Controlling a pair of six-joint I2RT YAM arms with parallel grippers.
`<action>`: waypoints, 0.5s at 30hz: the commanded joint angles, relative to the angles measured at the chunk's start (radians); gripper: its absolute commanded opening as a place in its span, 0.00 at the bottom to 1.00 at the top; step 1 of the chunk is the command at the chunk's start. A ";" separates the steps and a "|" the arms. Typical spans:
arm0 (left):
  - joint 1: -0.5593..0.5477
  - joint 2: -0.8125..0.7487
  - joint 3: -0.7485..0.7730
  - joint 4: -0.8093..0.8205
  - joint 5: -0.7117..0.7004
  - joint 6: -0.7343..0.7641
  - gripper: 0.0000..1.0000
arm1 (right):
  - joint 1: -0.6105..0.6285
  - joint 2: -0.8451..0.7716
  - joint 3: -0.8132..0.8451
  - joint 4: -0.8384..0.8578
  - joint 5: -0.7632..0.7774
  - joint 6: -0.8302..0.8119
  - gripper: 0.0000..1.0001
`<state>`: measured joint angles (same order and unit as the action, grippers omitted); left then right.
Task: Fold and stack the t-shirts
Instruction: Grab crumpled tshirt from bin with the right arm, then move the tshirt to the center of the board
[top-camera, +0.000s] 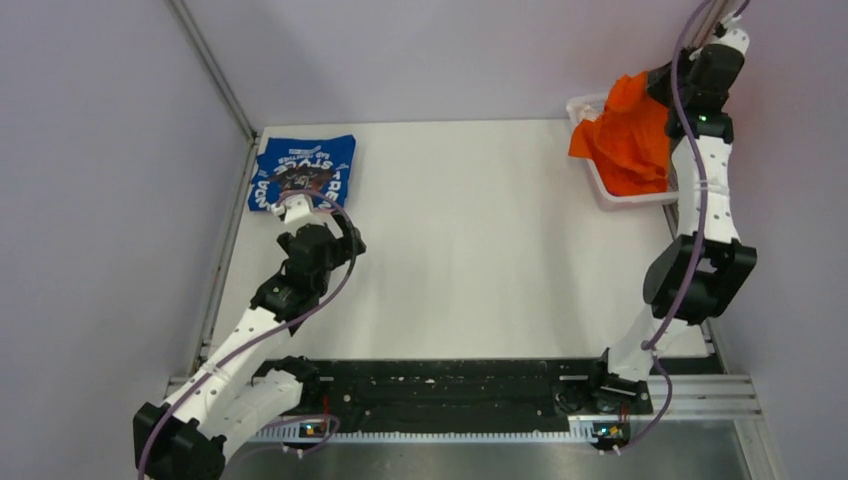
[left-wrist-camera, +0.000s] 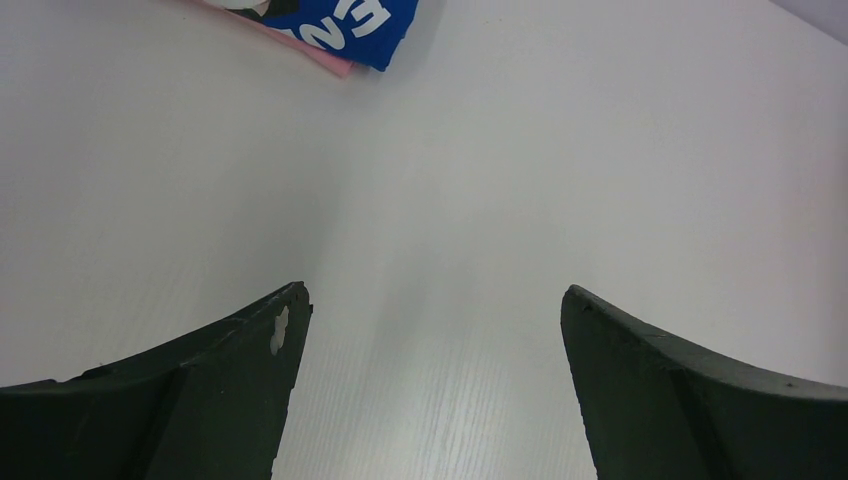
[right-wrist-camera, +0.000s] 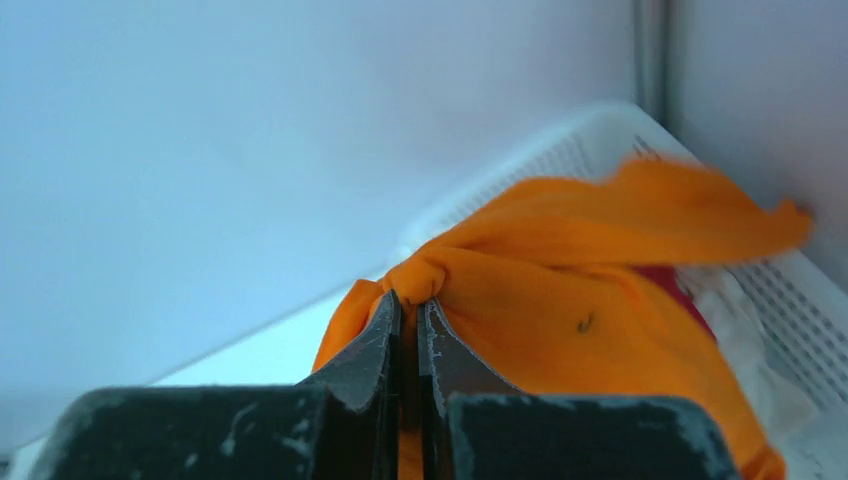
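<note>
The royal blue t-shirt (top-camera: 303, 171) with white lettering lies folded at the table's far left; its corner shows in the left wrist view (left-wrist-camera: 345, 22). My left gripper (top-camera: 335, 232) is open and empty just in front of it, well above the bare table (left-wrist-camera: 430, 300). The orange t-shirt (top-camera: 628, 135) hangs bunched over the white mesh basket (top-camera: 585, 105) at the far right. My right gripper (top-camera: 668, 82) is shut on a pinched fold of the orange t-shirt (right-wrist-camera: 560, 280) and holds it up above the basket; the jaws (right-wrist-camera: 410, 305) clamp the cloth.
The basket (right-wrist-camera: 600, 140) stands against the right wall in the back corner, with white and dark red cloth inside under the orange shirt. Metal frame posts run along the left edge and back corners. The white tabletop (top-camera: 480, 250) spreads between the arms.
</note>
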<state>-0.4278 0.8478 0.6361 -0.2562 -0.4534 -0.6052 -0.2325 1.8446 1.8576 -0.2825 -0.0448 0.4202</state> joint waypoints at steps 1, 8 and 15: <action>0.003 -0.032 -0.008 0.021 0.004 -0.016 0.99 | 0.024 -0.185 -0.030 0.231 -0.234 0.071 0.00; 0.003 -0.054 -0.005 0.008 0.006 -0.028 0.99 | 0.174 -0.303 0.035 0.322 -0.430 0.092 0.00; 0.004 -0.081 0.000 -0.007 0.003 -0.040 0.99 | 0.338 -0.230 0.204 0.437 -0.696 0.264 0.00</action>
<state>-0.4278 0.7933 0.6315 -0.2638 -0.4492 -0.6300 0.0410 1.5871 1.9427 -0.0196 -0.5312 0.5560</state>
